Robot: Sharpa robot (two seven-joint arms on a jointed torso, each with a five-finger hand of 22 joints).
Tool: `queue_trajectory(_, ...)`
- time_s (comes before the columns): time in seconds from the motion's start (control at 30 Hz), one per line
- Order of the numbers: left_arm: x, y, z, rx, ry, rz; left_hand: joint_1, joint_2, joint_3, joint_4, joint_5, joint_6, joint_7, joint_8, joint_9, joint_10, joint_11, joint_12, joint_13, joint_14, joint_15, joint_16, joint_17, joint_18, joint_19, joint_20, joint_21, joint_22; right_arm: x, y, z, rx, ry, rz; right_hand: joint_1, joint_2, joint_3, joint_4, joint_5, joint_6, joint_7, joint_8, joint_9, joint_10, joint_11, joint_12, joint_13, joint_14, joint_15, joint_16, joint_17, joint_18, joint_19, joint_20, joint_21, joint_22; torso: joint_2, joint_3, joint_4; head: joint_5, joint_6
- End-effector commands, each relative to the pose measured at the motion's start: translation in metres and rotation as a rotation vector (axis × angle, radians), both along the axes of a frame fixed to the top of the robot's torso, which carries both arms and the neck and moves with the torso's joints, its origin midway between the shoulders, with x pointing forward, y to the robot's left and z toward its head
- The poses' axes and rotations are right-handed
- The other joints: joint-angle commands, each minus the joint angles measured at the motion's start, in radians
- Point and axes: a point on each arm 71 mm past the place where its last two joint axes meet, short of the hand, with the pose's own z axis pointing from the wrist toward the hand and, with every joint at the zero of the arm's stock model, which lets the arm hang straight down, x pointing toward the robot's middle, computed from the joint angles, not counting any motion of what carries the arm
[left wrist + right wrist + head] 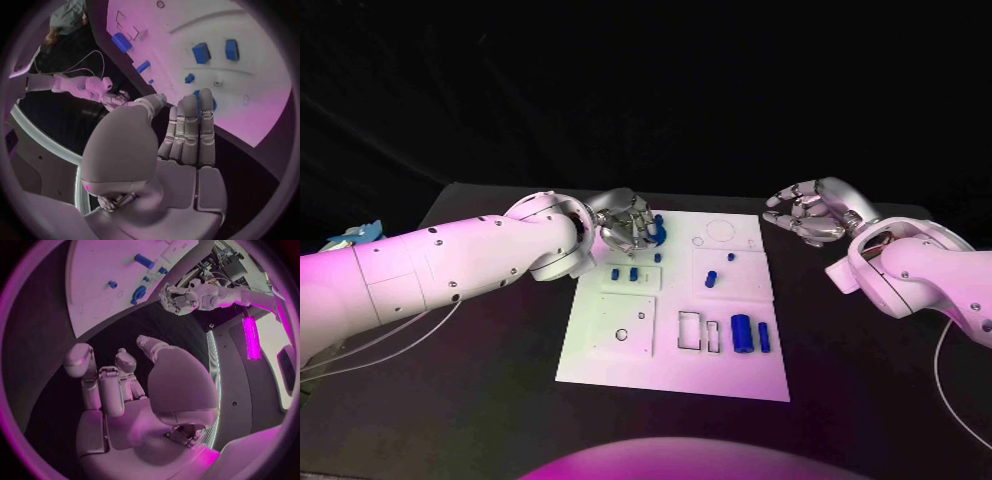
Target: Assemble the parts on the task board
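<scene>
The white task board (pixel 678 360) lies mid-table. My left hand (pixel 626 226) hovers at its far left corner, fingers straight and together (pixel 187 127), their tips right by a blue part (pixel 658 231) (pixel 205 101) standing there; nothing lies in the palm. Small blue parts (pixel 616 272) (pixel 633 273) (pixel 711 279) sit in the board's middle. A thick blue cylinder (pixel 741 333) and a thinner one (pixel 764 337) lie at the near right. My right hand (pixel 808 213) hangs off the board's far right corner, its fingers (pixel 109 385) curled in on nothing.
A square recess (pixel 627 322) and narrow rectangular slots (pixel 691 330) mark the board's near half, and round holes (pixel 718 231) its far edge. Black table (pixel 877 370) surrounds the board. My left forearm (pixel 459 265) crosses the table's left side.
</scene>
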Motion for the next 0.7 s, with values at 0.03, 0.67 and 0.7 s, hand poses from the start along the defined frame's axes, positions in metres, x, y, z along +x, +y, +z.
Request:
queue_trajectory(0.03,-0.005,-0.015,0.005,-0.011,-0.177,-0.157,0.056,0.008,0.024,-0.056,-0.004,0.034,0.0,-0.046,-0.042,0.01,0.004,-0.06,-0.042,0.005,-0.004,-0.012,-0.015,0.01,0.008,-0.008,0.02,0.012,0.0,0.001,0.0,0.002,-0.007,0.006,0.002,-0.002,0.0,0.006,0.004,-0.007,0.0,0.006,-0.001,-0.001,-0.004,0.0,-0.001,0.057,-0.007,-0.005,0.095,0.005,-0.002,-0.003,-0.004,-0.001,0.0,-0.0002,-0.0017,-0.001,0.002)
queue_trajectory(0.67,0.003,-0.032,-0.025,0.246,-0.184,-0.263,-0.01,-0.024,0.004,-0.113,-0.013,0.09,0.011,-0.162,-0.122,-0.011,0.024,-0.199,-0.135,0.075,0.016,0.189,0.04,0.011,-0.013,0.016,0.161,0.108,-0.001,0.001,-0.002,0.006,-0.004,0.006,0.005,-0.001,0.0,0.006,0.005,-0.007,0.0,0.007,-0.002,0.0,-0.005,0.001,0.001,0.057,-0.008,-0.005,0.095,0.005,-0.001,-0.004,-0.003,0.001,-0.001,0.003,-0.0026,-0.003,0.003)
queue_trajectory(0.7,0.004,-0.032,-0.026,0.253,-0.186,-0.262,-0.01,-0.024,0.003,-0.114,-0.012,0.09,0.011,-0.163,-0.122,-0.014,0.024,-0.201,-0.136,0.076,0.016,0.195,0.044,0.011,-0.013,0.016,0.162,0.108,-0.001,0.001,-0.002,0.006,-0.004,0.006,0.005,-0.001,0.0,0.006,0.005,-0.007,0.0,0.007,-0.002,0.0,-0.005,0.001,0.001,0.057,-0.008,-0.005,0.095,0.005,-0.001,-0.004,-0.003,0.001,-0.001,0.003,-0.0026,-0.003,0.003)
